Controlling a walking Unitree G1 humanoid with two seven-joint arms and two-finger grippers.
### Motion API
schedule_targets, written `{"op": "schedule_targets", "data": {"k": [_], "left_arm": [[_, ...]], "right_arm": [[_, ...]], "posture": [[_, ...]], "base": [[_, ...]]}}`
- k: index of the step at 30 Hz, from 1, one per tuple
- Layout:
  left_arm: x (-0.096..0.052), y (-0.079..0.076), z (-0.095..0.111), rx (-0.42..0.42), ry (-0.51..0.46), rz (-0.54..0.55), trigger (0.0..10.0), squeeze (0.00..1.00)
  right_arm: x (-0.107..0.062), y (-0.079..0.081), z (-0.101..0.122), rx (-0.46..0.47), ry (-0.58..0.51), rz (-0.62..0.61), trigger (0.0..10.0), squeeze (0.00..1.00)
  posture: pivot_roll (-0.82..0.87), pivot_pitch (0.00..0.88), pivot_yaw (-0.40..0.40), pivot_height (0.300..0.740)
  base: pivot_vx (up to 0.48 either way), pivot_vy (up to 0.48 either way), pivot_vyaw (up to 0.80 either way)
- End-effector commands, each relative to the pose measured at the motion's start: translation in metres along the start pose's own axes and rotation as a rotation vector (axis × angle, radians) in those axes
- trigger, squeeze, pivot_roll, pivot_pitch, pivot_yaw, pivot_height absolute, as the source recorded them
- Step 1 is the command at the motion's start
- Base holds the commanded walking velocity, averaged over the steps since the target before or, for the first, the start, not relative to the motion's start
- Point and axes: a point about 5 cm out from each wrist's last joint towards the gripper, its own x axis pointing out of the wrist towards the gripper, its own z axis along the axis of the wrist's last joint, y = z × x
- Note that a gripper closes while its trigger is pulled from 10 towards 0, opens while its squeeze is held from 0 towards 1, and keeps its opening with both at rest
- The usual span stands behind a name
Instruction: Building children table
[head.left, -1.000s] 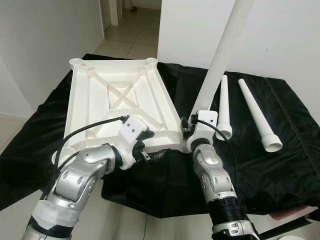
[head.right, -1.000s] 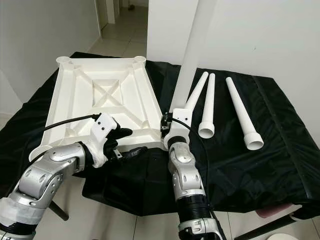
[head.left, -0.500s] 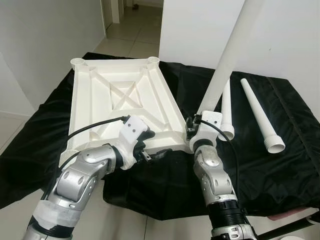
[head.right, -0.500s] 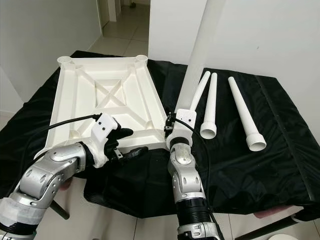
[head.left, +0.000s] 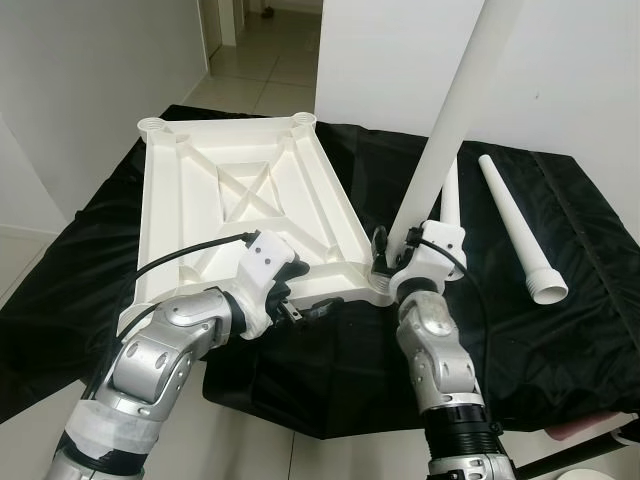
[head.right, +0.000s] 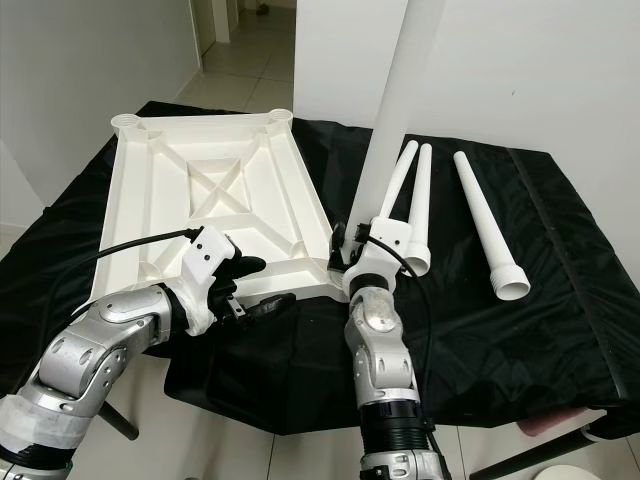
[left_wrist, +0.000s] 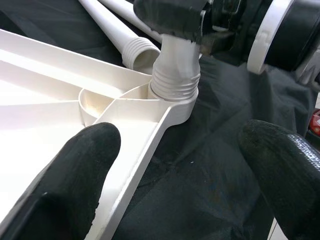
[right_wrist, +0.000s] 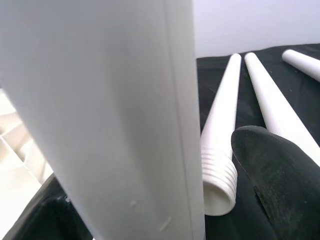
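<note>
While the upturned white tabletop lies on the black-draped table, a white leg stands in its near right corner socket, the right gripper open around it. Left gripper spread at the near edge. Three loose legs lie rightward.

The upturned tabletop lies on the cloth, at ten o'clock from centre. A leg stands in its corner socket at five o'clock. Three loose legs lie beside it at three o'clock.
</note>
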Motion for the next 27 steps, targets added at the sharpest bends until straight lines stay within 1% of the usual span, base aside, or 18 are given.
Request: {"op": "schedule_targets", "data": {"k": [1, 3, 4, 5, 6, 7, 8, 10, 11, 12, 13, 14, 15, 17, 24, 25, 26, 27], "left_arm": [[0.002, 0.001, 0.0, 0.005, 0.003, 0.006, 10.0, 0.0], [0.002, 0.001, 0.0, 0.005, 0.003, 0.006, 10.0, 0.0], [0.002, 0.001, 0.0, 0.006, 0.003, 0.007, 10.0, 0.0], [0.002, 0.001, 0.001, 0.007, 0.002, 0.007, 10.0, 0.0], [0.002, 0.001, 0.001, 0.007, 0.002, 0.007, 10.0, 0.0], [0.002, 0.002, 0.001, 0.007, 0.001, 0.006, 10.0, 0.0], [0.002, 0.002, 0.001, 0.007, 0.001, 0.006, 10.0, 0.0], [0.003, 0.002, 0.002, 0.009, -0.001, 0.005, 10.0, 0.0], [0.004, 0.003, 0.003, 0.009, -0.002, 0.005, 10.0, 0.0], [0.004, 0.003, 0.003, 0.009, -0.002, 0.005, 10.0, 0.0], [0.004, 0.003, 0.003, 0.01, -0.003, 0.004, 10.0, 0.0], [0.004, 0.003, 0.003, 0.01, -0.003, 0.004, 10.0, 0.0], [0.005, 0.003, 0.003, 0.01, -0.005, 0.004, 10.0, 0.0], [0.005, 0.003, 0.004, 0.01, -0.006, 0.004, 10.0, 0.0], [0.006, 0.004, 0.006, 0.016, -0.011, 0.011, 10.0, 0.0], [0.006, 0.004, 0.006, 0.017, -0.013, 0.013, 10.0, 0.0], [0.006, 0.004, 0.006, 0.017, -0.013, 0.013, 10.0, 0.0], [0.006, 0.004, 0.007, 0.019, -0.015, 0.015, 10.0, 0.0]], "right_arm": [[-0.001, -0.006, 0.001, 0.004, -0.008, 0.031, 10.0, 1.0], [-0.001, -0.006, 0.001, 0.004, -0.008, 0.031, 10.0, 1.0], [0.0, -0.009, 0.001, -0.013, -0.011, 0.087, 10.0, 0.0], [0.001, -0.012, 0.002, -0.023, -0.007, 0.136, 10.0, 0.0], [0.001, -0.012, 0.002, -0.023, -0.007, 0.136, 10.0, 0.0], [0.003, -0.016, 0.003, -0.047, -0.007, 0.194, 10.0, 0.0], [0.003, -0.016, 0.003, -0.047, -0.007, 0.194, 10.0, 0.0], [0.01, -0.02, 0.004, -0.104, 0.002, 0.324, 10.0, 0.0], [0.012, -0.022, 0.005, -0.129, 0.006, 0.36, 10.0, 0.0], [0.012, -0.022, 0.005, -0.129, 0.006, 0.36, 10.0, 0.0], [0.015, -0.023, 0.004, -0.163, 0.014, 0.399, 10.0, 0.0], [0.015, -0.023, 0.004, -0.163, 0.014, 0.399, 10.0, 0.0], [0.017, -0.023, 0.002, -0.179, 0.03, 0.443, 10.0, 0.0], [0.019, -0.023, 0.001, -0.195, 0.04, 0.476, 10.0, 0.0], [0.023, -0.022, -0.005, -0.223, 0.08, 0.598, 10.0, 0.0], [0.024, -0.021, -0.007, -0.226, 0.098, 0.638, 8.7, 0.0], [0.024, -0.021, -0.007, -0.226, 0.098, 0.638, 8.7, 0.0], [0.025, -0.022, -0.01, -0.23, 0.115, 0.673, 7.9, 0.0]], "posture": [[0.06, 0.0, -0.037, 0.74], [0.06, 0.0, -0.037, 0.74], [0.06, 0.0, -0.034, 0.74], [0.05, 0.0, -0.034, 0.74], [0.05, 0.0, -0.034, 0.74], [0.05, 0.0, -0.03, 0.74], [0.05, 0.0, -0.03, 0.74], [0.05, 0.0, -0.025, 0.74], [0.05, 0.0, -0.025, 0.74], [0.05, 0.0, -0.025, 0.74], [0.05, 0.0, -0.024, 0.74], [0.05, 0.0, -0.024, 0.74], [0.05, 0.0, -0.022, 0.74], [0.05, 0.0, -0.02, 0.74], [0.07, 0.0, -0.028, 0.74], [0.07, 0.0, -0.03, 0.74], [0.07, 0.0, -0.03, 0.74], [0.07, 0.0, -0.033, 0.74]], "base": [[0.0, 0.0, 0.0], [0.0, 0.0, 0.0], [0.0, 0.0, 0.0], [0.0, 0.0, 0.0], [0.0, 0.0, 0.0], [0.0, 0.0, 0.0], [0.0, 0.0, 0.0], [0.0, 0.0, 0.0], [0.0, 0.0, 0.0], [0.0, 0.0, 0.0], [0.0, 0.0, 0.0], [0.0, 0.0, 0.0], [0.0, 0.0, 0.0], [0.0, 0.0, 0.0], [0.0, 0.0, 0.0], [0.0, 0.0, 0.0], [0.0, 0.0, 0.0], [0.0, 0.0, 0.0]]}}
